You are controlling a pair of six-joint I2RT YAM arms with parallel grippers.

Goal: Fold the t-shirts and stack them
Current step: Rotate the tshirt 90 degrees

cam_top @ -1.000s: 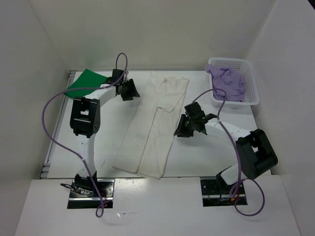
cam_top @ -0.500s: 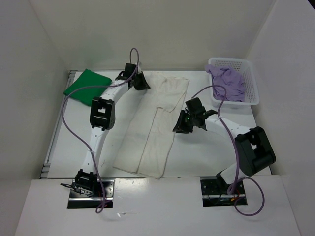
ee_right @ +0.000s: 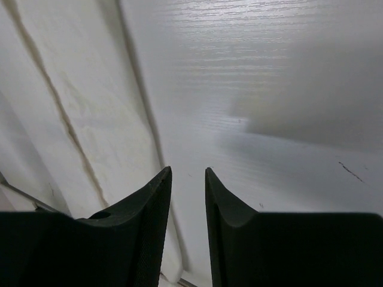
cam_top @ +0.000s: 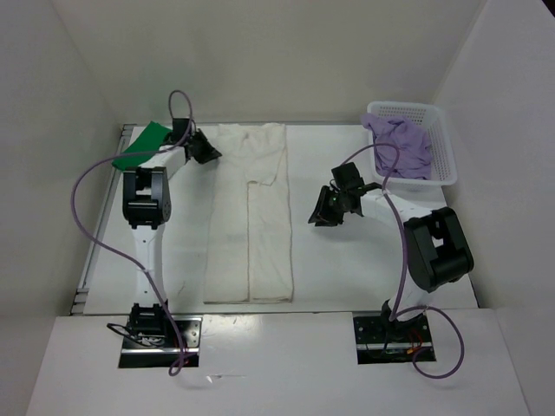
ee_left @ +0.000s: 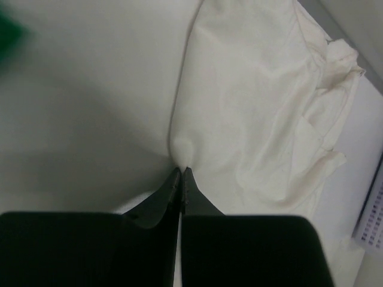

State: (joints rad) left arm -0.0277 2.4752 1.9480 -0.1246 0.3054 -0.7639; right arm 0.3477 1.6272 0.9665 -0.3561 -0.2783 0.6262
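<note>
A white t-shirt (cam_top: pixel 251 217), folded into a long strip, lies straight down the middle of the table. My left gripper (cam_top: pixel 209 150) is shut on its far left edge; in the left wrist view the cloth (ee_left: pixel 251 107) puckers at the closed tips (ee_left: pixel 181 171). My right gripper (cam_top: pixel 319 213) hangs open over bare table just right of the strip, nothing between its fingers (ee_right: pixel 188 174), with the white t-shirt's edge (ee_right: pixel 72 107) to its left. A green t-shirt (cam_top: pixel 144 142) lies folded at the far left, partly hidden by the left arm. The purple t-shirt (cam_top: pixel 401 144) is crumpled in the basket.
A white lattice basket (cam_top: pixel 408 107) stands at the far right corner. White walls enclose the table on three sides. Purple cables loop from both arms above the table.
The left gripper shut on the white t-shirt's far edge and drew it left, so the strip turned from slanted to straight. The right gripper opened a little wider and shifted slightly.
</note>
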